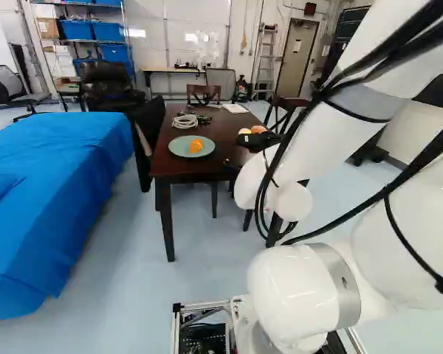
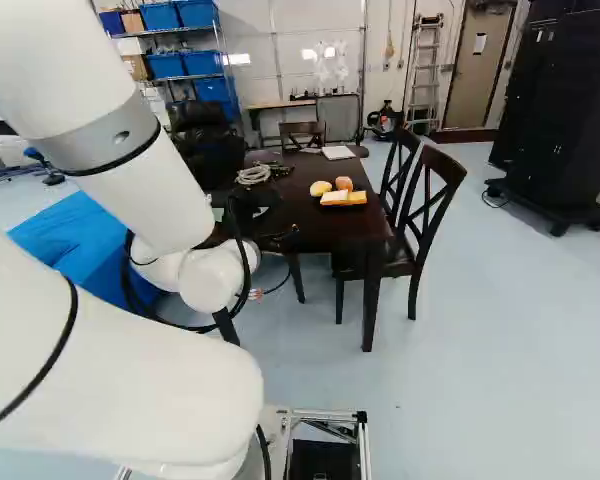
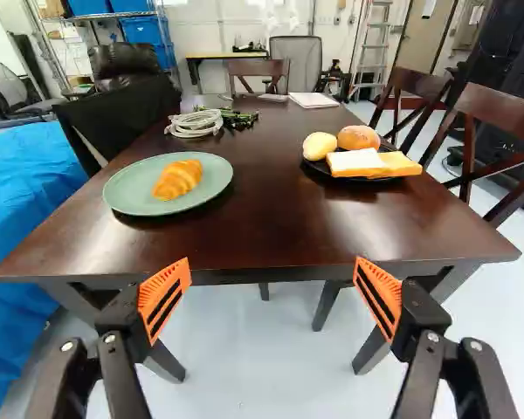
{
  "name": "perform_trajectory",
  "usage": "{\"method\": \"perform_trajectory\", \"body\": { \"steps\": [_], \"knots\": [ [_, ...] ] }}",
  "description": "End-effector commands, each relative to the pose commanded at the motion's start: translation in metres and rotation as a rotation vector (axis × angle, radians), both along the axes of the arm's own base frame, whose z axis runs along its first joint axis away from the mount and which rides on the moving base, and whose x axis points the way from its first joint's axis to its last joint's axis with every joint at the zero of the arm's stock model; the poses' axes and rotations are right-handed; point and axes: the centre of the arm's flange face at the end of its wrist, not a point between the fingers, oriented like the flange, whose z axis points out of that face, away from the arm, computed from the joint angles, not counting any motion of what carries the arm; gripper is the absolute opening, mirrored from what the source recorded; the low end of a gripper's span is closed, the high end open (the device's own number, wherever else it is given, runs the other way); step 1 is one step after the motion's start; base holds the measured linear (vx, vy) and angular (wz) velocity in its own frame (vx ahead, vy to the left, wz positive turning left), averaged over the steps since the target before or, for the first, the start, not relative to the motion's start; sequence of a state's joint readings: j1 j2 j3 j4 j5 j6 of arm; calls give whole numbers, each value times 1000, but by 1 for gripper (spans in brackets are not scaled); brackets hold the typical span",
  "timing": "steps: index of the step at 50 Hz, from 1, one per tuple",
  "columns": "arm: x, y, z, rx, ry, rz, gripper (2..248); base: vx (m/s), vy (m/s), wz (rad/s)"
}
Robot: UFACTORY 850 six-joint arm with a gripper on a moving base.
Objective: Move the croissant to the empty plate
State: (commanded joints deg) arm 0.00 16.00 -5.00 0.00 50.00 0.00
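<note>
Golden-brown croissant [image 3: 178, 179], curved, ridged, glossy, lay on pale green plate [image 3: 129, 189] on dark wood table [image 3: 271, 209]. Paper notice [image 1: 297, 46] hung on far door [image 1: 298, 70], writing too small to read. Black gripper [image 1: 260, 140] held nothing, fingers spread wide, orange pads [image 3: 176, 275] well apart. Across table from croissant, black plate [image 3: 318, 169] carried pale yellow roll [image 3: 319, 146], browned bun [image 3: 358, 138], bread slices [image 3: 400, 166]. Coiled pale cable [image 3: 195, 123] sat beyond green plate.
</note>
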Motion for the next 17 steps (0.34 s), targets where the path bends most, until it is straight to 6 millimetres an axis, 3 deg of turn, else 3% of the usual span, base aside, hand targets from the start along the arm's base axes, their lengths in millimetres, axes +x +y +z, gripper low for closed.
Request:
{"method": "perform_trajectory", "body": {
  "steps": [17],
  "knots": [
    [0,0,0,0,0,0,247,0,0,0]
  ]
}}
